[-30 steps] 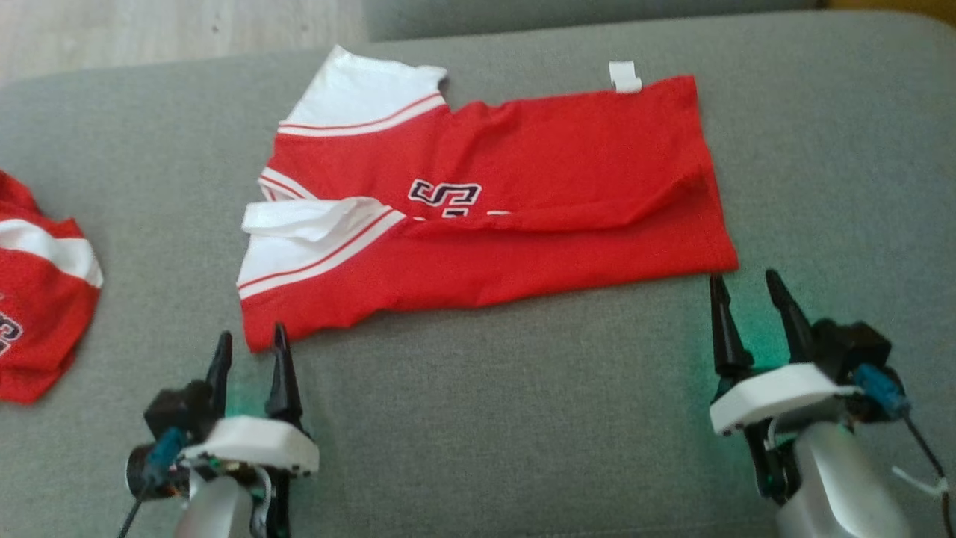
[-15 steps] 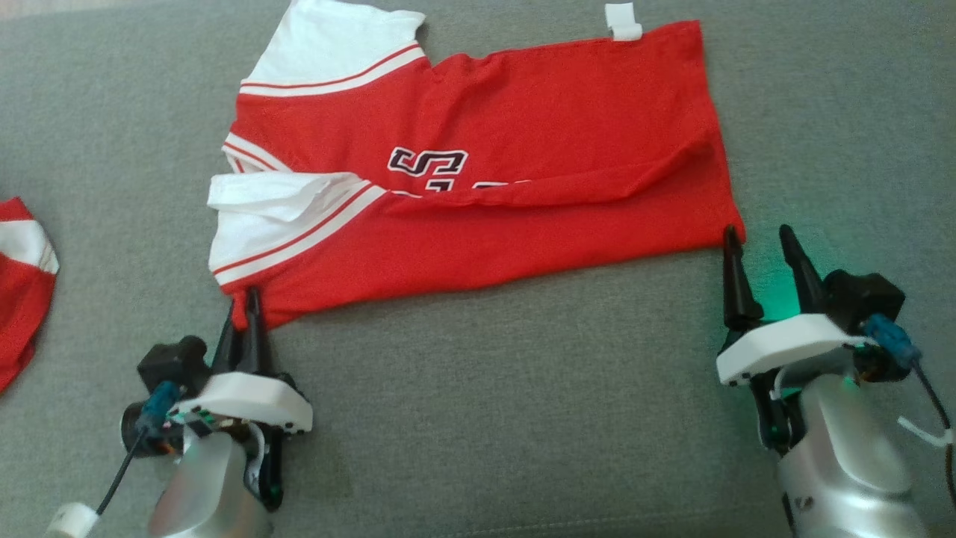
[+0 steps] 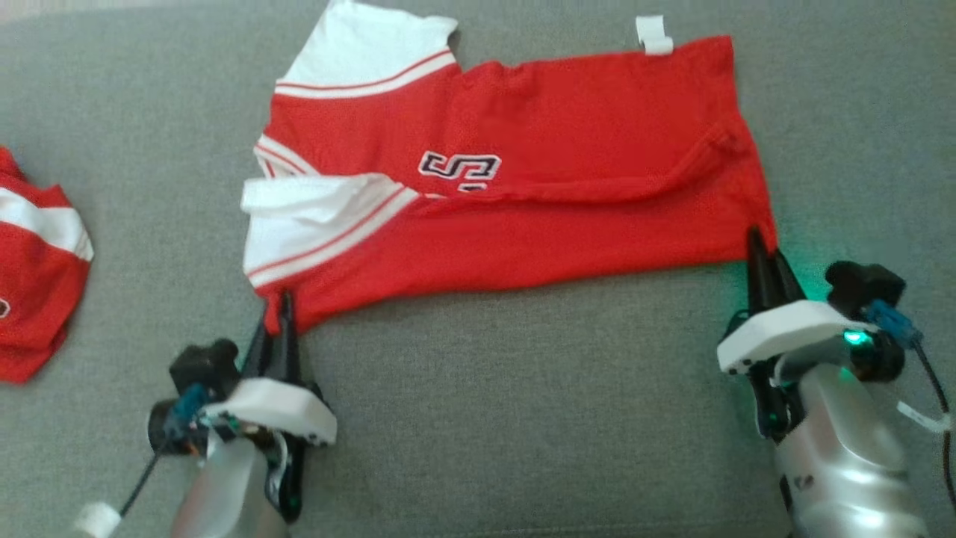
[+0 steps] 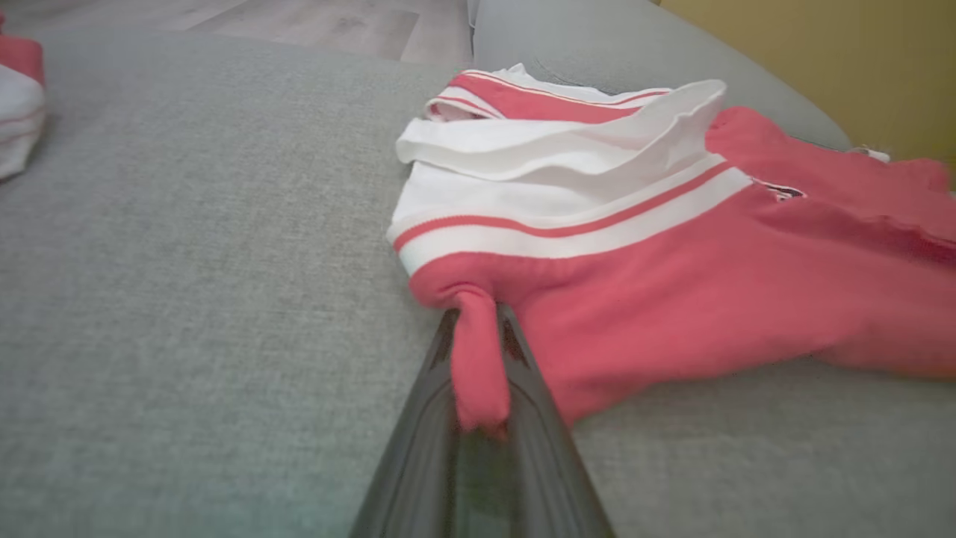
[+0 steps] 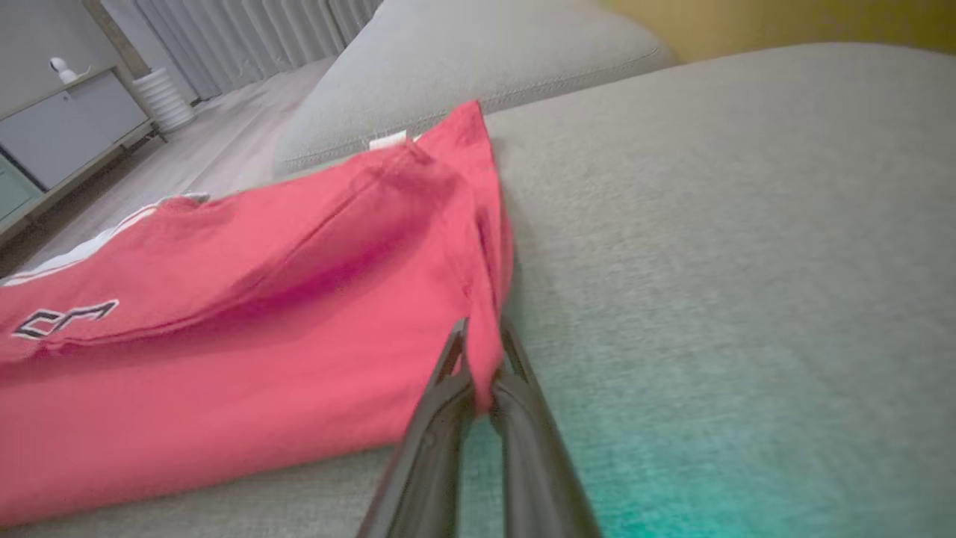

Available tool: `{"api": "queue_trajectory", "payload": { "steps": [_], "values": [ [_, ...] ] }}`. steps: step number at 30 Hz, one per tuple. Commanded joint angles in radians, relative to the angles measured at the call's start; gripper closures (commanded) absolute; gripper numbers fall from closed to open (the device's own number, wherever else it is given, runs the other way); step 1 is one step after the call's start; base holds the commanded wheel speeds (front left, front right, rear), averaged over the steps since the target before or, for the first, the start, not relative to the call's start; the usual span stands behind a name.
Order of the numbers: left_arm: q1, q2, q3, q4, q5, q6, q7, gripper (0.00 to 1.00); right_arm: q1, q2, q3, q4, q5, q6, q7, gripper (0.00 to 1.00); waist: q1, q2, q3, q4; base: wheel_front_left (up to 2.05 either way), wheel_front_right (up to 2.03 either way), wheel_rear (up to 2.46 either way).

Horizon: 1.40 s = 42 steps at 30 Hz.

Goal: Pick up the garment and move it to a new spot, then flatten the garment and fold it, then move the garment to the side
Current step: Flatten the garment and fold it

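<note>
You have two garments before you, both red and white: the spread garment (image 3: 523, 224) in the middle and the bunched garment (image 3: 37, 284) at the left edge; the spread garment shows two white sleeves, the far sleeve (image 3: 366, 45) and the near sleeve (image 3: 314, 217), one white tag (image 3: 653, 35) on its far edge and one patch of dark lettering (image 3: 457, 166); you count two end effectors, the left end effector (image 3: 275, 310) and the right end effector (image 3: 763, 250), each with two dark fingers (image 3: 287, 344); two grey cushions, the near cushion (image 3: 523, 418) under the garments and the far cushion (image 5: 463, 60) beyond it; one grey cabinet (image 5: 67, 127) and one white ribbed cylinder (image 5: 160, 97) far off in the room.
</note>
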Motion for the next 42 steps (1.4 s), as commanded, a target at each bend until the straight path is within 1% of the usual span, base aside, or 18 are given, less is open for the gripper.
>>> {"api": "queue_trajectory", "payload": {
  "steps": [1,6,9,12,13,14,15,18,21,24,28,31,37,42],
  "values": [
    [0.045,0.008,0.037,-0.039,0.018,0.001,0.002,1.0,0.032,-0.001,-0.006,-0.036,-0.002,-0.001,-0.006,1.0,-0.0002,0.0,-0.043,0.0,0.0,0.0,0.0],
    [0.152,0.008,0.055,-0.099,0.059,0.012,0.002,1.0,0.13,-0.001,-0.039,-0.045,0.004,-0.001,-0.006,1.0,-0.0002,0.0,-0.147,0.006,0.0,0.0,0.0],
    [0.228,0.008,0.044,-0.122,0.067,0.015,0.002,1.0,0.199,-0.001,-0.052,-0.054,0.011,-0.001,-0.006,1.0,-0.0002,0.0,-0.198,0.018,0.0,0.0,0.0],
    [0.285,0.008,0.019,-0.149,0.062,0.02,0.002,1.0,0.258,-0.002,-0.07,-0.065,0.024,-0.001,-0.006,1.0,-0.0002,0.0,-0.221,0.03,0.0,0.0,0.0],
    [0.297,0.008,0.01,-0.162,0.06,0.021,0.002,1.0,0.27,-0.002,-0.075,-0.07,0.029,-0.001,-0.006,0.93,-0.0002,0.0,-0.223,0.033,0.0,0.0,0.0],
    [0.306,0.008,0.002,-0.176,0.061,0.024,0.002,0.49,0.279,-0.003,-0.08,-0.077,0.032,-0.001,-0.006,0.3,-0.0002,0.0,-0.223,0.036,0.0,0.0,0.0],
    [0.311,0.008,-0.004,-0.19,0.062,0.026,0.002,0.0,0.285,-0.003,-0.084,-0.086,0.035,-0.001,-0.006,0.0,-0.0002,0.0,-0.22,0.038,0.0,0.0,0.0],
    [0.301,0.008,-0.005,-0.247,0.067,0.045,0.002,0.0,0.273,-0.01,-0.096,-0.125,0.036,-0.001,-0.006,0.0,-0.0002,0.0,-0.192,0.04,0.0,0.0,0.0],
    [0.276,0.008,0.0,-0.282,0.081,0.055,0.002,0.0,0.242,-0.02,-0.094,-0.141,0.029,-0.001,-0.006,0.0,-0.0002,0.0,-0.166,0.038,0.0,0.0,0.0],
    [0.212,0.01,0.004,-0.303,0.114,0.046,0.002,0.0,0.167,-0.046,-0.076,-0.135,0.015,-0.001,-0.006,0.0,-0.0002,0.0,-0.126,0.037,0.0,0.0,0.0],
    [0.063,0.041,-0.026,-0.235,0.149,0.011,0.002,0.0,0.033,-0.097,-0.033,-0.087,-0.009,-0.001,0.034,0.0,-0.0002,0.0,-0.067,0.036,0.0,0.0,0.0],
    [-0.082,0.067,-0.061,-0.166,0.159,-0.004,0.002,0.0,-0.067,-0.129,-0.004,-0.04,-0.018,-0.001,0.083,0.0,-0.0002,0.0,-0.021,0.038,0.0,0.0,0.0],
    [-0.309,0.101,-0.135,-0.04,0.145,-0.014,0.003,0.0,-0.215,-0.161,0.054,0.066,-0.018,-0.001,0.175,0.0,-0.0002,0.0,0.059,0.039,0.0,0.0,0.0],
    [-0.424,0.126,-0.255,0.035,0.078,-0.015,0.021,0.0,-0.288,-0.167,0.074,0.138,-0.015,-0.001,0.173,0.0,-0.0002,0.0,0.105,0.038,0.0,0.0,0.0]
  ]
}}
